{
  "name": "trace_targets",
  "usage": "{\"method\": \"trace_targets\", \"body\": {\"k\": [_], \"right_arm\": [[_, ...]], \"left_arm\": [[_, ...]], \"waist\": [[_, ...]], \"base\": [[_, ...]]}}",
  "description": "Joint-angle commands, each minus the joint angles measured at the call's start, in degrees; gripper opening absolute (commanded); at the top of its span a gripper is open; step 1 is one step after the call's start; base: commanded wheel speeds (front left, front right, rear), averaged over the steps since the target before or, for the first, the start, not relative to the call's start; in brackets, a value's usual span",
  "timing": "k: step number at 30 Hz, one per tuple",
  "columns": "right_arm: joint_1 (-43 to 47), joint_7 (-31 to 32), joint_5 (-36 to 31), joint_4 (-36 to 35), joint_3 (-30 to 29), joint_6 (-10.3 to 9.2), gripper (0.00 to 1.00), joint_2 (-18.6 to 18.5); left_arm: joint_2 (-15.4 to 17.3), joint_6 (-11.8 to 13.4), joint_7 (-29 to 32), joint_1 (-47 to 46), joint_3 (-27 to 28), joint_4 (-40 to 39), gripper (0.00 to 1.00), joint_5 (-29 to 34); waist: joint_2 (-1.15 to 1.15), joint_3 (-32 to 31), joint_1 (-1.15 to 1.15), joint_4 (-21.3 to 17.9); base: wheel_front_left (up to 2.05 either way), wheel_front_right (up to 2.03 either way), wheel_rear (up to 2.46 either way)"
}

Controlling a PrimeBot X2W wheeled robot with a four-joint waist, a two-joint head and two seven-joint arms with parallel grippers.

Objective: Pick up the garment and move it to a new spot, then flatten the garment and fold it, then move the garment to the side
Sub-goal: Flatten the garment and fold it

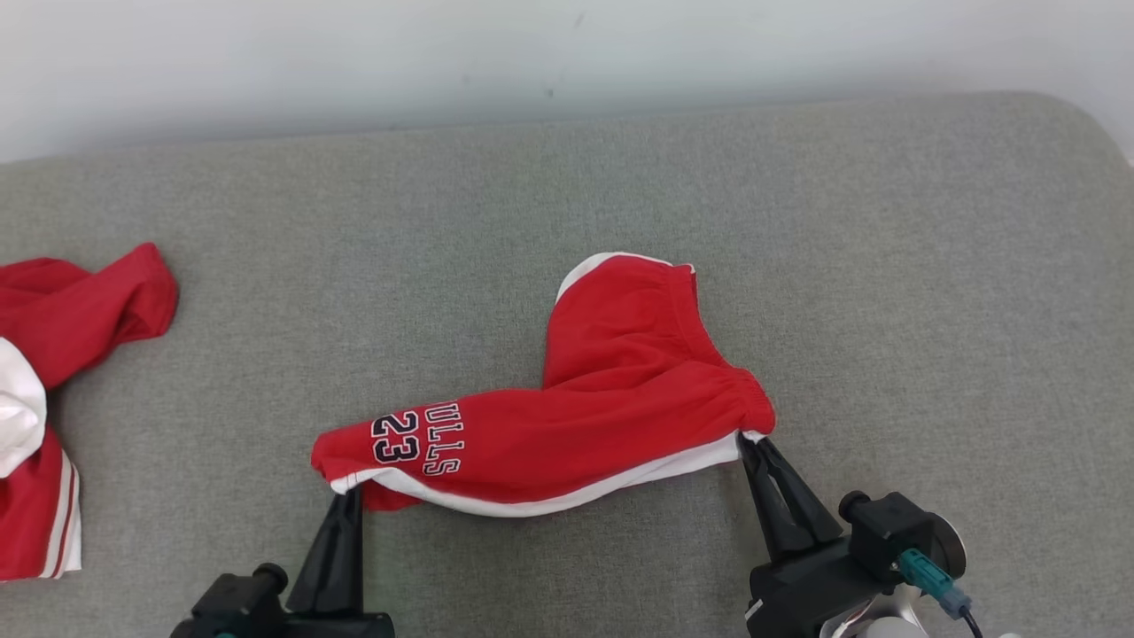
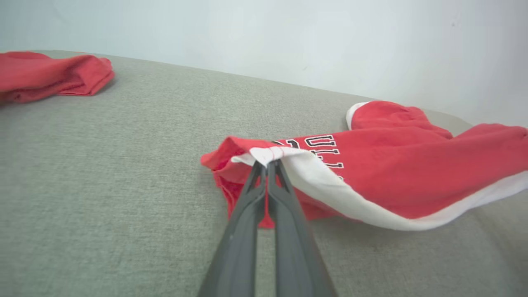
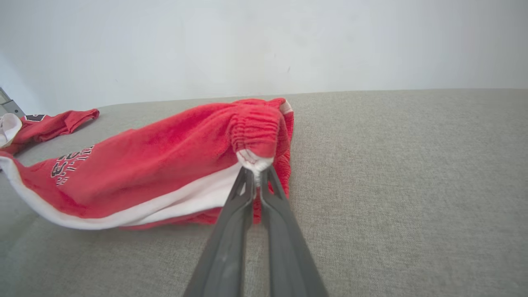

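Heaped at the far-left edge of the grey cushion [image 1: 930, 292], well apart: another red garment [image 1: 62, 337]. Mid-cushion, the red shorts [image 1: 585, 416], pinched at the white-trimmed hem by the closed left gripper [image 1: 352, 492] and at the waistband corner by the closed right gripper [image 1: 751, 440]. Rightward, bare cushion up to its rounded corner.

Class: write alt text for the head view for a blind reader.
Red shorts on a grey cushion are pinched at both ends: left gripper on the hem, right gripper on the waistband. More red clothing lies far left.
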Motion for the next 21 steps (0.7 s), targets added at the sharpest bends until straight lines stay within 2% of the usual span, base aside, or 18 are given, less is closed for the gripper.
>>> {"method": "trace_targets", "body": {"k": [1, 9, 13, 16, 21], "right_arm": [[0.01, 0.0, 0.47, -0.62, -0.15, -0.14, 0.0, 0.23], [0.33, 0.0, 2.3, -2.65, -0.51, -0.14, 0.0, 0.56], [-0.07, 0.0, 3.41, -5.1, -0.55, -0.14, 0.0, 0.72], [-1.83, 0.0, 4.45, -7.47, -0.05, -0.14, 0.0, 0.09], [-7.0, 0.0, 7.32, -8.75, 2.59, -0.14, 0.0, -2.58]], "left_arm": [[0.17, 0.06, -0.17, 0.87, 0.49, -1.57, 0.0, 0.81], [0.91, 0.05, -0.17, 1.82, 1.19, -7.05, 0.0, 1.94], [2.31, 0.05, -0.17, 0.8, 1.84, -10.33, 0.0, 2.59], [4.58, 0.05, -0.17, -1.16, 2.4, -12.75, 0.0, 2.99], [10.98, 0.06, -0.17, -8.1, 1.72, -14.94, 0.0, 4.05]], "waist": [[0.0, -1.09, 0.0, 0.27], [0.0, -4.87, 0.0, 0.38], [0.0, -7.44, 0.0, 0.24], [0.0, -8.98, 0.0, -0.09], [0.0, -9.81, 0.0, -0.29]], "base": [[0.0, 0.0, 0.0], [0.0, 0.0, 0.0], [0.0, 0.0, 0.0], [0.0, 0.0, 0.0], [0.0, 0.0, 0.0]]}}
